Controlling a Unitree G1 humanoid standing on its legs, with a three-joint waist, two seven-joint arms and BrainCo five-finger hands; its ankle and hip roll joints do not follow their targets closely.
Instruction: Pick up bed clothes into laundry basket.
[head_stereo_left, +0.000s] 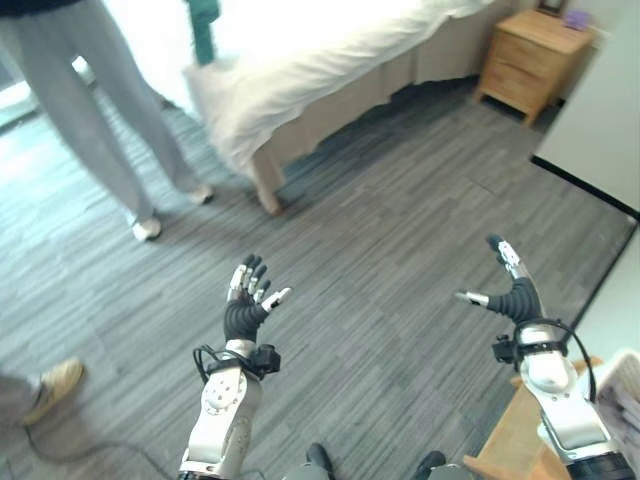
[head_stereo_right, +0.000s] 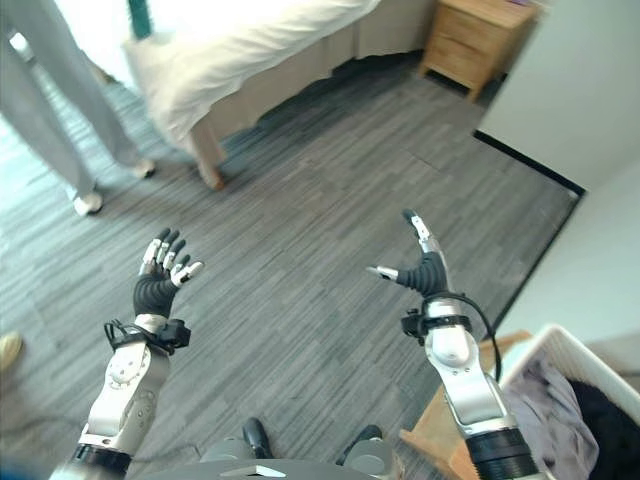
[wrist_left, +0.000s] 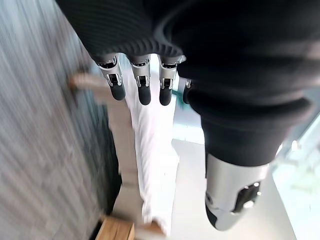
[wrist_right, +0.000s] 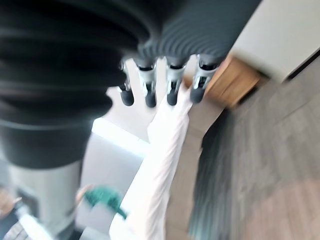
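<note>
Both arms reach out low over the grey plank floor (head_stereo_left: 400, 300), palms facing inward and empty. Past them, at the far side of the room, stands the bed (head_stereo_left: 330, 80), its white bedding (head_stereo_left: 290, 70) hanging over the near edge and corner. Over its foot end, a person holds a teal garment (head_stereo_left: 203, 28), well apart from either hand. That person, in grey trousers (head_stereo_left: 90, 110), stands on the floor by the bed's foot corner, and someone else's tan shoe (head_stereo_left: 55, 385) shows at the floor's near left edge. A wooden nightstand (head_stereo_left: 535, 60) sits at the bed's far right end, against the wall. Close by the robot's right side, the white laundry basket (head_stereo_right: 560, 345) holds grey and dark clothes (head_stereo_right: 560, 410), beside a low wooden piece. The left hand (head_stereo_left: 245, 310) has its fingers straight and spread, thumb out, holding nothing. The right hand (head_stereo_left: 512, 295) is likewise splayed wide, thumb pointing inward, with nothing in it.
</note>
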